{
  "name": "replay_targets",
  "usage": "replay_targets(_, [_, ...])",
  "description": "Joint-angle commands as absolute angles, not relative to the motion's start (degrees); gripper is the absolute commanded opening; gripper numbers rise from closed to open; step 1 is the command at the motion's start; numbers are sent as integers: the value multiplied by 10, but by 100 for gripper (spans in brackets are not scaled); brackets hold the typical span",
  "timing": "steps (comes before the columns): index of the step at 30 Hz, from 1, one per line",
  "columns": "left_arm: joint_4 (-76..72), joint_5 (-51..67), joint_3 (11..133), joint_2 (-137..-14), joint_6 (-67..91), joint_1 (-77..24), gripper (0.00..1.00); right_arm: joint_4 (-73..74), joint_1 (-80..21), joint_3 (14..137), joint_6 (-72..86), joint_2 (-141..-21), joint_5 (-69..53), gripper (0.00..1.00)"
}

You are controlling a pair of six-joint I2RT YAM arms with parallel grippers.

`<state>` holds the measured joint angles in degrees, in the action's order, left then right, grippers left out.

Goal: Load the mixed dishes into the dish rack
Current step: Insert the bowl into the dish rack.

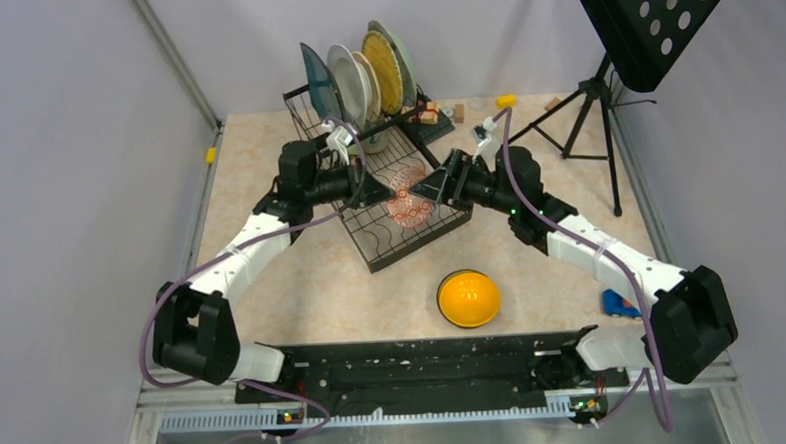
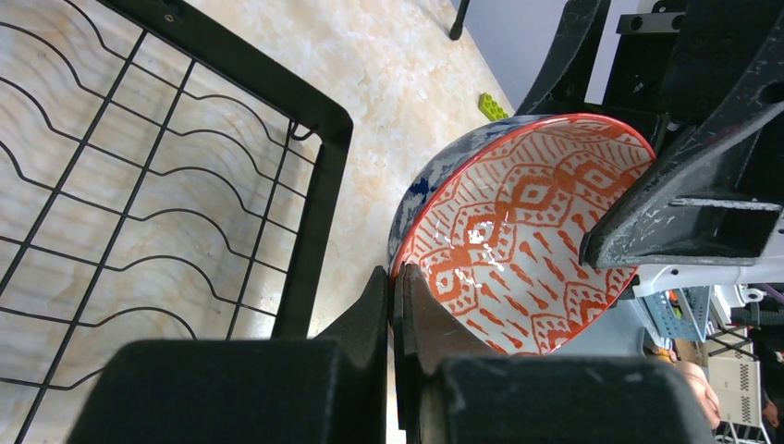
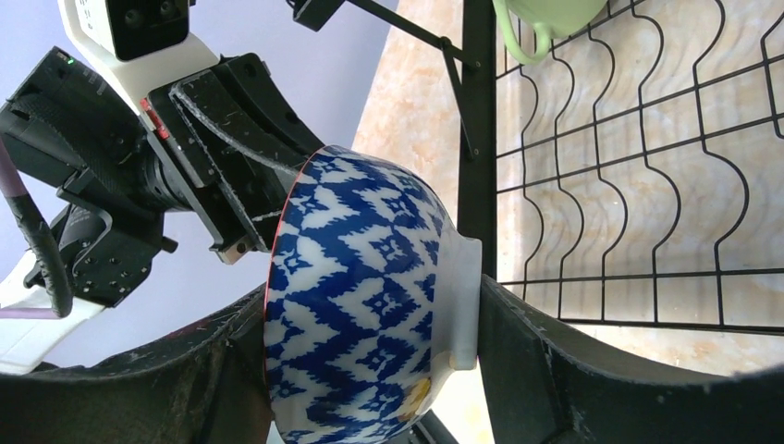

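Nearest to the arms, the yellow-orange bowl [image 1: 468, 299] sits by itself on the table [image 1: 302, 286], well apart from the dish rack [image 1: 371, 258]. It looks right side up. It is not in the rack yet, so I think it is one job left to do. A blue toy car [image 1: 620, 304] lies at the near right, and it is not a dish.

A bit farther, both arms meet over the flat tray part of the rack. They have the red-patterned bowl [image 2: 518, 240] between them, tipped on its side. It is up in the air, over the near right part of the tray, not set down.

The left gripper [image 2: 393, 287] is pinched tight on the bowl's rim. The right gripper [image 3: 370, 296] has its fingers wide, one by the rim and one by the bowl's foot. I cannot tell if it is squeezing the bowl yet. It looks like one arm is passing the bowl to the other.

Farther back, a light-green mug [image 3: 545, 18] is at the rack. I cannot find the cream mug.

Farthest away, five plates stand on edge in the raised part: the dark teal plate [image 1: 318, 80] on the left, then two white plates [image 1: 348, 79], the cream-yellow plate [image 1: 382, 72] and the pale teal plate [image 1: 399, 52]. So the plates look done. The two bowls are left.
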<state>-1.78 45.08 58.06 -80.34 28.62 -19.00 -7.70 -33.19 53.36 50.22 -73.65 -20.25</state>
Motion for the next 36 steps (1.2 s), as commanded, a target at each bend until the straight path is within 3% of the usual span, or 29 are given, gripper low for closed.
replay_targets(1, [-34, 434, 590, -782, 282, -185, 0, -137, -329, 547, 516, -722, -234, 66])
replay_targets(6, [-34, 433, 588, -786, 285, -185, 0, -144, -329, 549, 507, -716, -243, 61])
replay_targets(9, [-34, 430, 589, -789, 285, -185, 0, -136, -329, 549, 494, -718, -234, 49])
replay_targets(11, [-32, 432, 591, -791, 284, -185, 0, -122, -329, 552, 486, -722, -228, 47])
replay_targets(16, [-26, 437, 591, -797, 286, -185, 7, -112, -329, 558, 470, -737, -226, 39])
replay_targets(25, [-10, 427, 593, -801, 275, -185, 25, -86, -329, 574, 449, -756, -191, 37])
replay_targets(36, [27, 381, 592, -793, 255, -185, 40, -67, -329, 584, 419, -776, -162, 34])
